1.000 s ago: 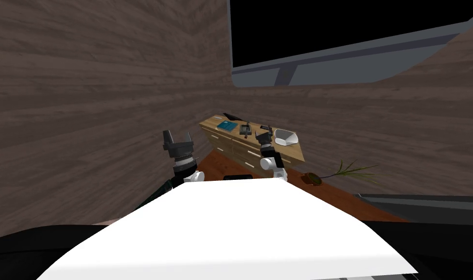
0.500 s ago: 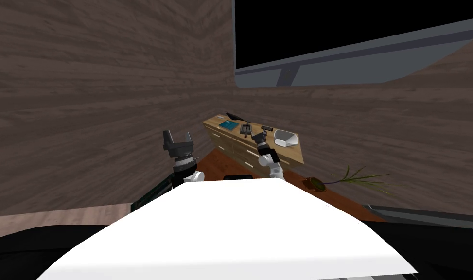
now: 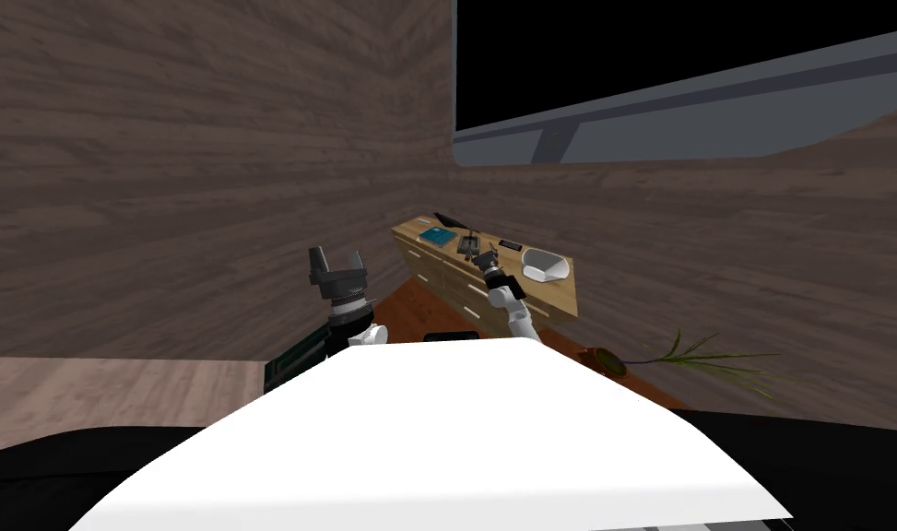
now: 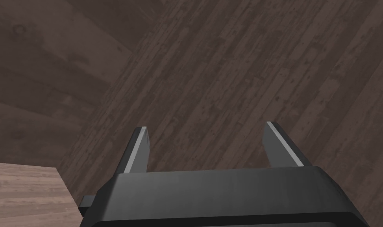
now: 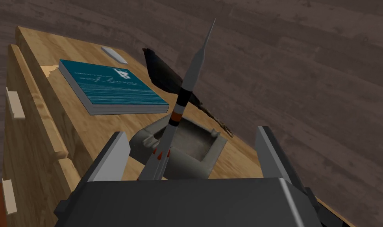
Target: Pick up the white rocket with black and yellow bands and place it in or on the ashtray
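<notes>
Dark plank walls backed the wooden desk (image 5: 119,126). Right claw (image 5: 190,131) gaped, released, its blades clear of the rocket (image 5: 181,102) between them. The rocket's long axis ran nose-up, away from the claw, tail seemingly on the desk in front of the ashtray (image 5: 204,157). Left claw (image 4: 206,125) hung unclenched, well apart.

The left gripper (image 4: 206,127) has its two thin grey fingers spread apart above its dark body.
</notes>
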Controlling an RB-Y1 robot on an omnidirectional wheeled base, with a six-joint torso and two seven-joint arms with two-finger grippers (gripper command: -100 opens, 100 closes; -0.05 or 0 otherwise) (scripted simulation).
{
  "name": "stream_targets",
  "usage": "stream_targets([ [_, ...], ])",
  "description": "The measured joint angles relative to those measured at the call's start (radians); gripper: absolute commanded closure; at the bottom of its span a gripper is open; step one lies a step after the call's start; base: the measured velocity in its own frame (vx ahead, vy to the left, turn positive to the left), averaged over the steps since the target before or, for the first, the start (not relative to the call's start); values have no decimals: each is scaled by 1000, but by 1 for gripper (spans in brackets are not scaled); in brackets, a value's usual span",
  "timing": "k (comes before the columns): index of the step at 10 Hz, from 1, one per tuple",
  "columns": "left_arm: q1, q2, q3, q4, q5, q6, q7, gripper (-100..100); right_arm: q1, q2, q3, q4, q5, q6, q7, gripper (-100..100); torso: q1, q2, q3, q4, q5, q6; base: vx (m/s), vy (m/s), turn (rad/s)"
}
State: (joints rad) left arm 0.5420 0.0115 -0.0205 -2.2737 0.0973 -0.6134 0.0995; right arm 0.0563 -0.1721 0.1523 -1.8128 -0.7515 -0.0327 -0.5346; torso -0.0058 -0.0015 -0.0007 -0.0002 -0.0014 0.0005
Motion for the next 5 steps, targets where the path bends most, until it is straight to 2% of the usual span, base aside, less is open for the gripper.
stream_targets([
  [3,0,0,0,0,0,0,0,0,-38,-6,-8,39,-44,56,-69,-100,2,-1,0,0,0,0,-7,-49,106],
  [5,0,0,0,0,0,0,0,0,-81,-12,-27,78,-77,107,-123,-100,1,-1,-1,0,0,0,5,-67,159],
])
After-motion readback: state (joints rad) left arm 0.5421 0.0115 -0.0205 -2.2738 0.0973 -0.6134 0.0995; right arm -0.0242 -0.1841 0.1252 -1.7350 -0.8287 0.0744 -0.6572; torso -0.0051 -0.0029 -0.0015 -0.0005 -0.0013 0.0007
